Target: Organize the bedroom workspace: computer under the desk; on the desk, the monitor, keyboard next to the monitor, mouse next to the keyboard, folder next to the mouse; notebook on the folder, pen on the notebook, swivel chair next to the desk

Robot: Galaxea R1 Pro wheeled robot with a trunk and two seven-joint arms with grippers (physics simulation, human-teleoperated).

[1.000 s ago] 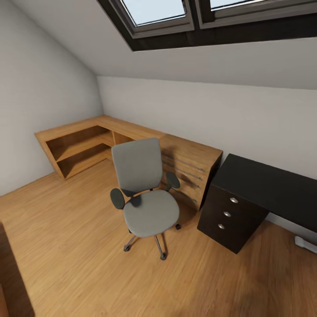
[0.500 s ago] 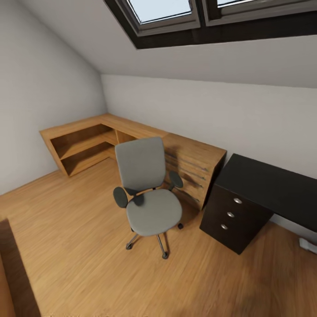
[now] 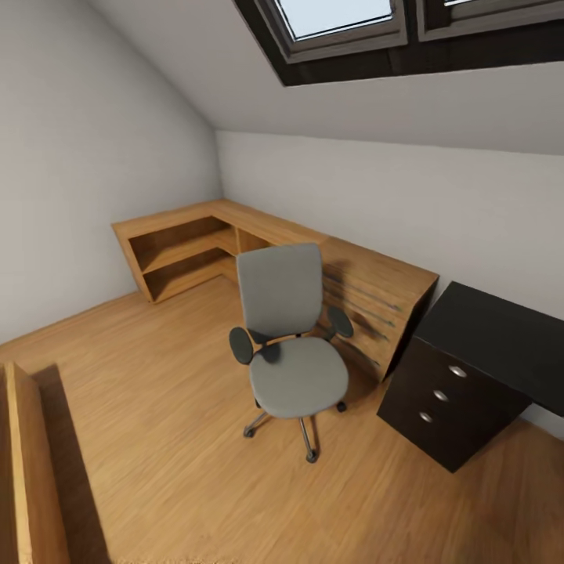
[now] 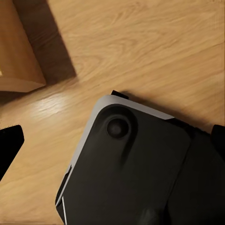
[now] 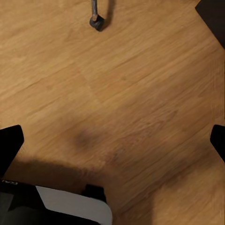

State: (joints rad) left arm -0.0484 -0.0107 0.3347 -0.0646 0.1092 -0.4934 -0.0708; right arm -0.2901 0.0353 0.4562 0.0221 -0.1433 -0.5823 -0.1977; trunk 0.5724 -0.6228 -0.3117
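Both pairs of jaws stand wide and hold nothing: in the right wrist view the right gripper has its dark fingertips at opposite edges over bare wooden floor, and in the left wrist view the left gripper is spread the same way above the robot's own dark base. Nearest in the head view, at the left, is the edge of a light-wood piece of furniture. Past it, in mid-room, stands the swivel chair, its grey seat bare, with no blue folder visible on it. To its right is the black desk with its drawer unit; farther back, a light-wood corner unit with shelves and drawers runs along the wall. Over the last second the whole head picture has slid rightward, so the camera has turned left; chair and desk themselves look unmoved. I judge the robot is on its way, nothing grasped yet. One chair caster appears in the right wrist view, placing that arm near the chair, a closeness the head view does not convey.
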